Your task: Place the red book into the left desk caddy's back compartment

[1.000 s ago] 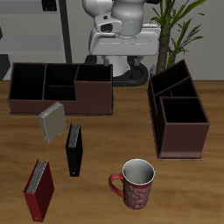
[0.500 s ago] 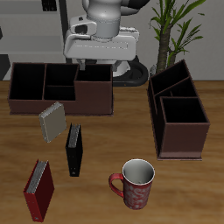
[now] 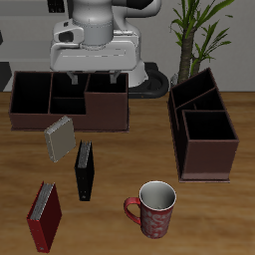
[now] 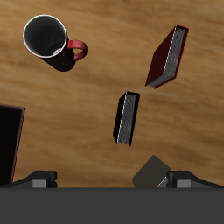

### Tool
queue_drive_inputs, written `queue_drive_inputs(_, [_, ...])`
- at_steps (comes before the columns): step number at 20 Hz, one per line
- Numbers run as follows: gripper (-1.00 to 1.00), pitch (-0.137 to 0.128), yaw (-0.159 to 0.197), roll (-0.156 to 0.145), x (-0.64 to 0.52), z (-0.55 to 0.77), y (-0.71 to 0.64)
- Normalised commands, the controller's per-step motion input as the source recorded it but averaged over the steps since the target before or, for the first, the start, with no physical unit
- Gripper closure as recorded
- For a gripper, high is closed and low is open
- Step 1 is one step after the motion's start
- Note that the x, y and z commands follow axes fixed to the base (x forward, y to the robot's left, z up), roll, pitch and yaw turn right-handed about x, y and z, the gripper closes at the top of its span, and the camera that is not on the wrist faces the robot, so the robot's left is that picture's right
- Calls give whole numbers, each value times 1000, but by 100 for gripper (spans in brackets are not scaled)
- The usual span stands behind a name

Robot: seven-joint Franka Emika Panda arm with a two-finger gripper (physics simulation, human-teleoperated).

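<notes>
Hovering high over the wide brown caddy (image 3: 70, 102) seen broadside at the back of the wooden table (image 3: 129, 164), the white arm's two-finger gripper (image 3: 93, 77) holds nothing, its fingers (image 4: 39, 179) standing apart. From the red-and-white mug (image 3: 151, 208), the slim dark-red hardcover book (image 3: 44, 216) stands at about nine o'clock by the front edge, with the black book (image 3: 85, 169) and grey book (image 3: 60, 138) around ten. At the mug's one o'clock, well apart from the red book, sits the dark brown right desk caddy (image 3: 202, 131), its narrow back compartment (image 3: 194, 92) farthest from the front edge.
</notes>
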Motion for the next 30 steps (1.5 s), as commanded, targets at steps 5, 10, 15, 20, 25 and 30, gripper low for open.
queue_drive_inputs(5, [-100, -9, 6, -28, 361, 122, -460])
queue_drive_inputs(10, [-100, -27, -13, -18, 367, 135, -333])
queue_drive_inputs(15, [-100, -66, -73, -22, 340, 190, -127])
queue_drive_inputs(20, [-100, -16, -7, -19, 334, 12, 52])
queue_drive_inputs(25, [-100, -4, -2, -40, 380, -60, -129])
queue_drive_inputs(30, [-100, -14, -1, -16, 311, -118, -132])
